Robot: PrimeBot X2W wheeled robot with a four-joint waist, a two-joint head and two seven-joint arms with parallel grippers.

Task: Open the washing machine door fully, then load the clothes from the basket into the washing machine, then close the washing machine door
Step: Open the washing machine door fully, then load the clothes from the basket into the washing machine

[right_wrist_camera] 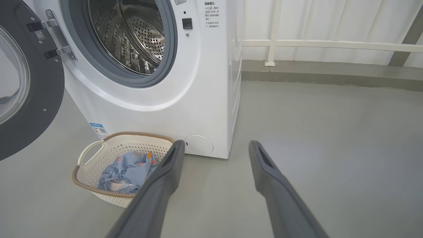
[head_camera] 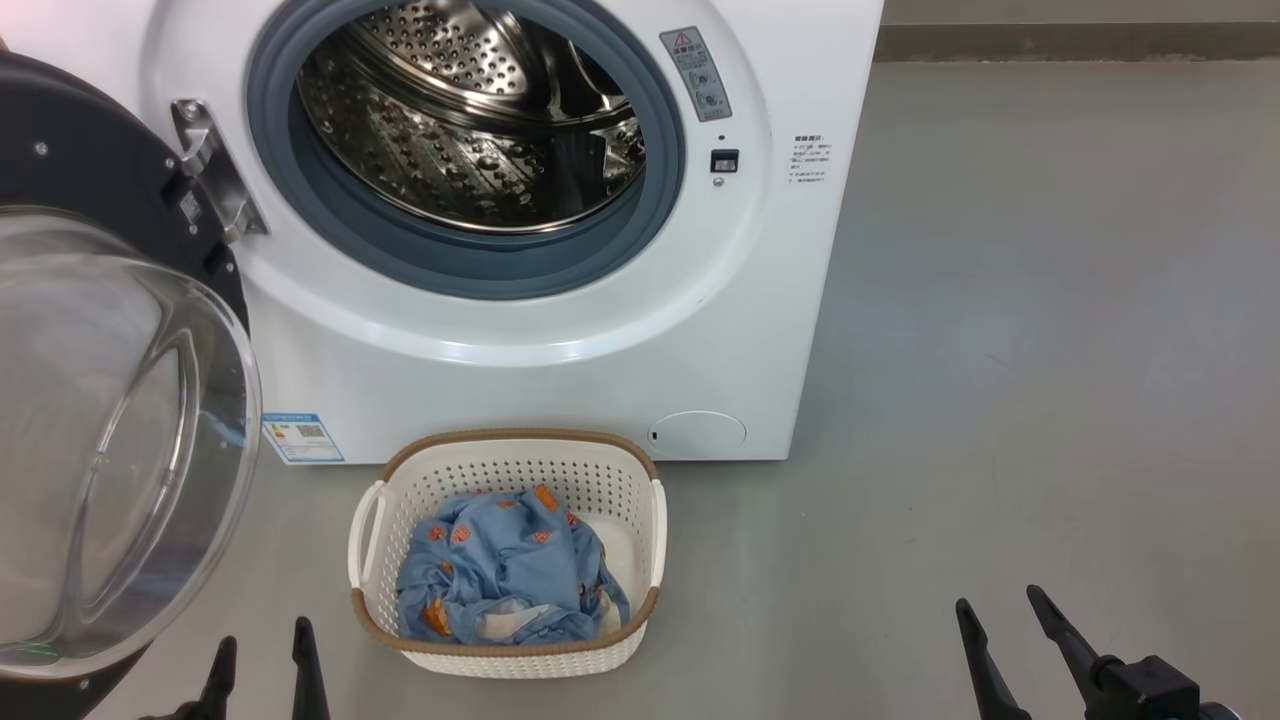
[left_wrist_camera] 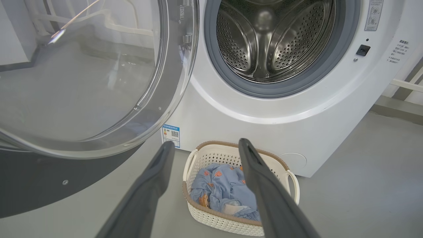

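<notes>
White washing machine [head_camera: 560, 330] at upper centre of the head view, steel drum [head_camera: 470, 120] exposed. Door [head_camera: 110, 420] swung wide open at left edge, black ring, clear glass bowl. Cream perforated basket [head_camera: 520, 437] on floor at lower centre, just before the machine. Light-blue printed clothes [head_camera: 505, 575] crumpled inside.

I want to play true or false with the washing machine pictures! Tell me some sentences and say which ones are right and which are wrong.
1. The washing machine has its door standing open. True.
2. The blue clothes lie in the basket. True.
3. The basket sits on top of the washing machine. False: it stands on the floor in front of it.
4. The drum is full of clothes. False: nothing can be seen inside it.
5. The left gripper holds a shirt. False: it is open and holds nothing.
6. The right gripper is open. True.
</notes>
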